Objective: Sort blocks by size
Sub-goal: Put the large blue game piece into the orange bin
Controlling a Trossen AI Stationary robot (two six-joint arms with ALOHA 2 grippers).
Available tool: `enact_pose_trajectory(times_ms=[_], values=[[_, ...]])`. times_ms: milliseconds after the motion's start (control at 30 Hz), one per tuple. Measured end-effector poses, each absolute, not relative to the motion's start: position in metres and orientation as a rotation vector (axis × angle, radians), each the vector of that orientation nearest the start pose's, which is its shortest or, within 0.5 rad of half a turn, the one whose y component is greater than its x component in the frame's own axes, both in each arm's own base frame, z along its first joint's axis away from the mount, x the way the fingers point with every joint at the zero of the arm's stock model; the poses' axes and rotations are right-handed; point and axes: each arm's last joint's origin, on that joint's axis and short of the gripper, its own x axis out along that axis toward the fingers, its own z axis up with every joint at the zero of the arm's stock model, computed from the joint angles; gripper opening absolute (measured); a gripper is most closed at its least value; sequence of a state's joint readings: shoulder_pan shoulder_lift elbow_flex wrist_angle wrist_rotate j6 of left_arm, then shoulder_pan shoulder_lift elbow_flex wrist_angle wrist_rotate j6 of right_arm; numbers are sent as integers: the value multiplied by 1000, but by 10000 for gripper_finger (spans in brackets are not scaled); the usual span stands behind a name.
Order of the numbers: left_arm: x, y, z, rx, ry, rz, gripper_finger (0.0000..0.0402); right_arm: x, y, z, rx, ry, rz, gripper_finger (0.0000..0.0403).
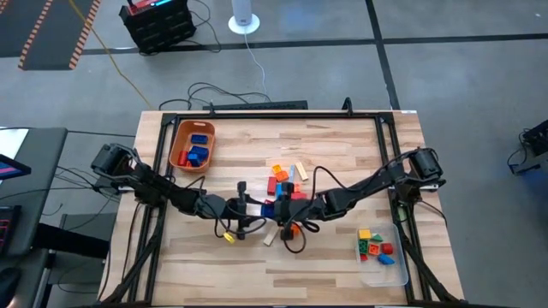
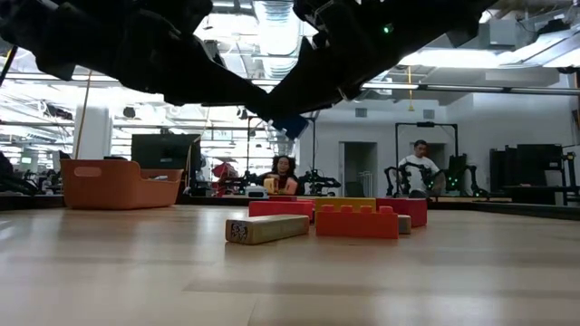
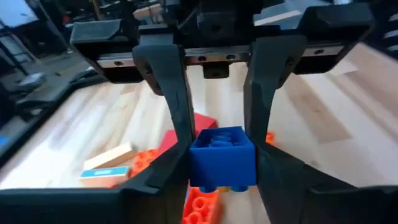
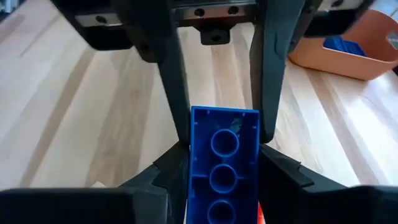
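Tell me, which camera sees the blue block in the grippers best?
The right wrist view: the blue block fills it, underside tubes showing, between the right gripper fingers. The left wrist view shows its end in the left gripper. From above it's a speck; the low view shows only a blue bit.

a light wooden table (image 1: 342,154) with a black frame along its edges carries everything. an orange bin (image 1: 177,147) sits near its far left corner, and a clear tray (image 1: 387,272) near its front right corner. loose blocks (image 1: 282,174) lie scattered around the middle of the boards: red, orange, blue and tan ones. a small yellow block (image 1: 229,237) lies apart, left of the middle.
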State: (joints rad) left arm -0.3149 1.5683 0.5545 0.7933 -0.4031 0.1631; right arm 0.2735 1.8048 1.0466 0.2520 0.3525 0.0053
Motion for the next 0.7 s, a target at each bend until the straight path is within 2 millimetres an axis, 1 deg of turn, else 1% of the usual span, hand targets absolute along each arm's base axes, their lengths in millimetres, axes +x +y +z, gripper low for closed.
enact_pose_trajectory(times_ms=[100, 300, 400, 467, 500, 600, 700], values=[[281, -80, 171, 224, 214, 66, 135, 372, 94, 190, -154, 478, -72, 183], [281, -80, 169, 184, 231, 71, 135, 372, 91, 189, -104, 486, -83, 216], [279, -78, 166, 197, 281, 90, 135, 370, 90, 187, -107, 526, -89, 234], [273, -75, 166, 223, 338, 133, 135, 368, 89, 190, -100, 544, -97, 243], [270, -73, 169, 236, 358, 168, 135, 366, 88, 192, -101, 556, -107, 247], [254, -65, 188, 252, 388, 300, 135, 357, 84, 195, -116, 626, -167, 250], [231, -54, 207, 256, 422, 448, 135, 347, 79, 204, -111, 654, -259, 250]])
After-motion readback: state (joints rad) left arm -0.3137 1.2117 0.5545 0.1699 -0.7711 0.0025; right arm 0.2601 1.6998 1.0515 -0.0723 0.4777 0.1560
